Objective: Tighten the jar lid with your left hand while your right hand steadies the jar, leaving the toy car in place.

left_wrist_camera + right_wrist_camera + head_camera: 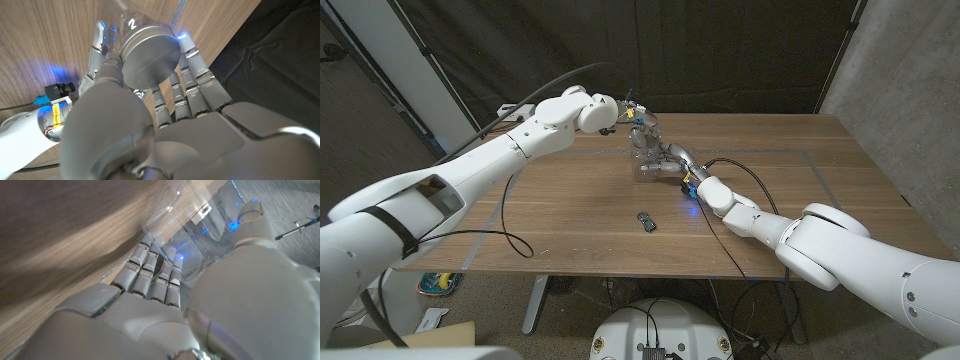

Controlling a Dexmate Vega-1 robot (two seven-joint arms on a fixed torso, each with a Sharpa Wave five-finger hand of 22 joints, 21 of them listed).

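Plainly the jar looks clear, rigid and slippery; right hand wraps its body; left hand clasps the smooth metal lid rim; toy car sits apart.

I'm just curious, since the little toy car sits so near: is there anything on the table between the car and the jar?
No. In the head view, only bare wooden table lies between the toy car and the jar.

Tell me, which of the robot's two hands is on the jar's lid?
The left hand, reaching from above: its fingers wrap the silver lid. The right hand instead grips the clear jar by its side, lower down.
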